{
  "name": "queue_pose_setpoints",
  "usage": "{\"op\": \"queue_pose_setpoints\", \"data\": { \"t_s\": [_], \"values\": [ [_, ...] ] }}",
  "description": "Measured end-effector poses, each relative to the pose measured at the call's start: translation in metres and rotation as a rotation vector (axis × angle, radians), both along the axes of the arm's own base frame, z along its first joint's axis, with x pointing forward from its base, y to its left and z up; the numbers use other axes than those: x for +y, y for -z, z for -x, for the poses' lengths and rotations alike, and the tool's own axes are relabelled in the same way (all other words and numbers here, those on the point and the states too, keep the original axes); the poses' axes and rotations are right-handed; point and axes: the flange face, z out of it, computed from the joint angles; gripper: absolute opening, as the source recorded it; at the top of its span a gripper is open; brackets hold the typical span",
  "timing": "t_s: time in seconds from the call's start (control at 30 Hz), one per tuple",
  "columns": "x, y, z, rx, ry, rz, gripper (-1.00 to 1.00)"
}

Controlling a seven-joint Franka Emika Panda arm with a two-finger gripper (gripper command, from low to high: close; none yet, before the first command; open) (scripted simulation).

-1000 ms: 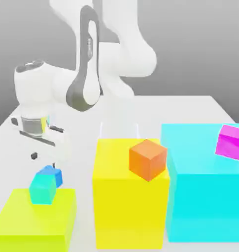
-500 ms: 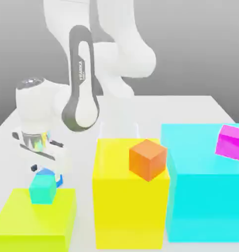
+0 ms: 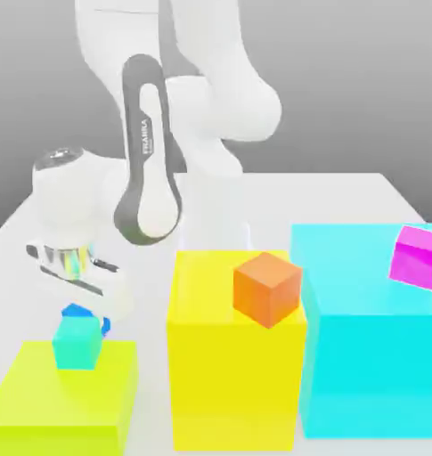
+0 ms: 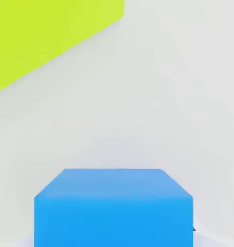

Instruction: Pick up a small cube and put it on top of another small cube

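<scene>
The small bright blue cube (image 3: pixel 74 312) rests on the white table, at the exterior view's left. It is mostly hidden behind a teal cube (image 3: pixel 77 343) that sits on a low lime block (image 3: pixel 68 401). My gripper (image 3: pixel 80 305) is down over the blue cube, straight below the white hand, and shut on it. In the hand view the blue cube (image 4: pixel 114 207) sits very close and square-on, with the white table and a corner of the lime block (image 4: pixel 41 34) beyond it.
A tall yellow block (image 3: pixel 237 374) with an orange cube (image 3: pixel 268 288) on top stands in the middle. A larger cyan block (image 3: pixel 370 356) at the exterior view's right carries a magenta cube (image 3: pixel 417 256). White table (image 3: pixel 344 191) stretches behind them.
The hand has come down over the blue cube, which now shows less behind the teal cube. The fingers have shut on it. The arm's forearm swung slightly left.
</scene>
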Motion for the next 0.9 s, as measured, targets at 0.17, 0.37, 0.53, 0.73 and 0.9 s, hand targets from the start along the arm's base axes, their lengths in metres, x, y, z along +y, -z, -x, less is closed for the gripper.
{"op": "queue_pose_setpoints", "data": {
  "t_s": [0.17, 0.37, 0.53, 0.73, 0.9],
  "values": [
    [-0.002, -0.018, -0.002, -0.003, -0.001, 0.002, -1.00],
    [0.000, -0.035, 0.001, 0.001, 0.004, -0.002, -1.00],
    [0.007, -0.043, 0.006, 0.009, 0.006, -0.010, -1.00],
    [-0.008, -0.064, -0.061, 0.054, -0.221, 0.114, -1.00],
    [-0.029, -0.084, -0.097, 0.135, -0.267, 0.128, -1.00]
  ]
}}
